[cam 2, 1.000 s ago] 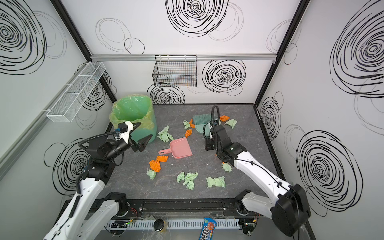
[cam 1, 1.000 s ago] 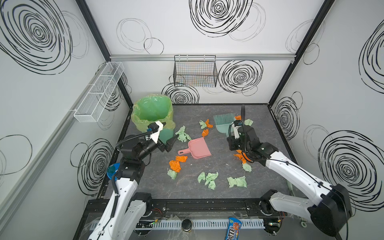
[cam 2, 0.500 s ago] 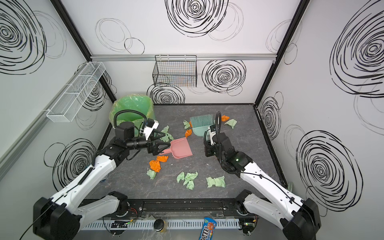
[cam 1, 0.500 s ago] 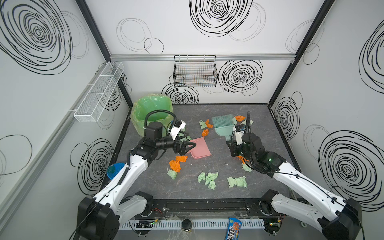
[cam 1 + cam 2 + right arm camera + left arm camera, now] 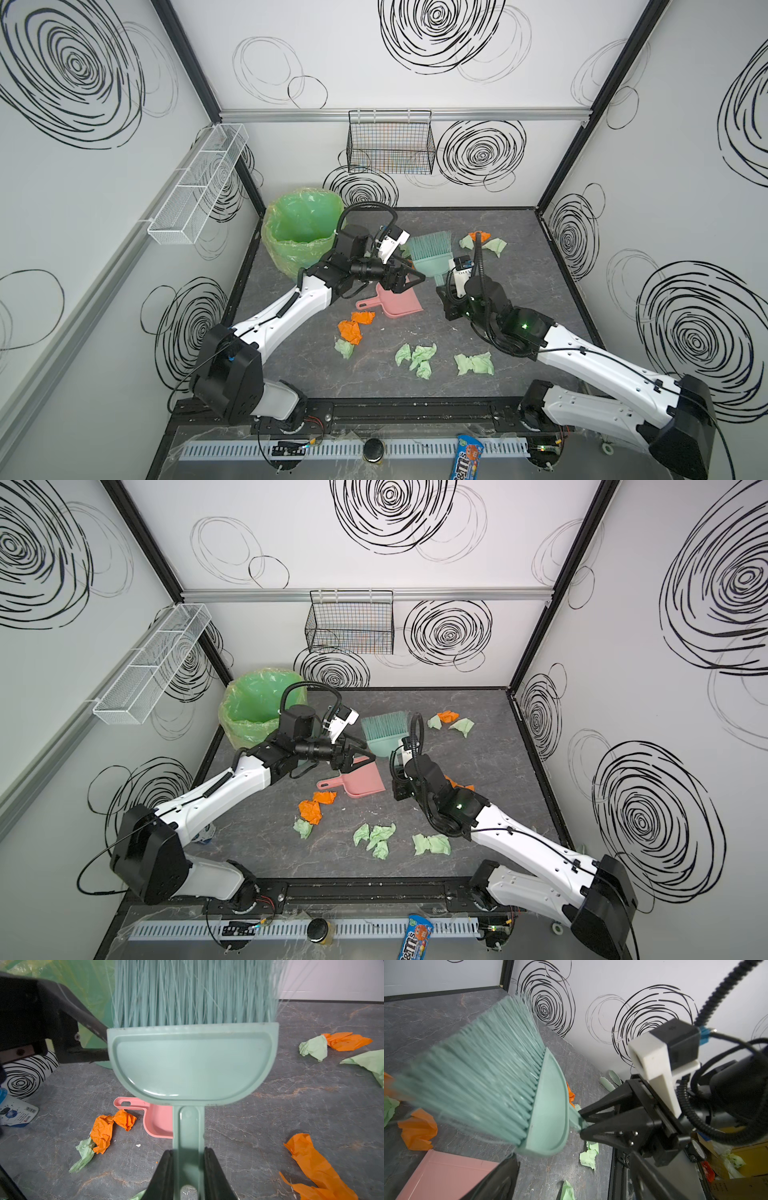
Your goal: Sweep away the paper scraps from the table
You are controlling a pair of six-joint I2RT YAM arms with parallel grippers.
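Observation:
Orange paper scraps (image 5: 351, 330) and pale green ones (image 5: 419, 357) lie on the dark table (image 5: 519, 270) near its front; more scraps (image 5: 484, 243) sit at the back right. My right gripper (image 5: 188, 1155) is shut on the handle of a teal brush (image 5: 193, 1064), bristles pointing toward the back wall. In both top views the brush (image 5: 430, 253) hangs behind a pink dustpan (image 5: 401, 303). My left gripper (image 5: 411, 279) is open and empty, just over the dustpan's far edge, beside the brush head (image 5: 546, 1105).
A bin with a green bag (image 5: 301, 232) stands at the back left. A black wire basket (image 5: 390, 141) and a white mesh shelf (image 5: 195, 187) hang on the walls. A blue candy packet (image 5: 467, 457) lies on the front ledge.
My left arm has swung from beside the bin to the right, until its gripper is over the dustpan. The right arm with the brush has shifted only slightly.

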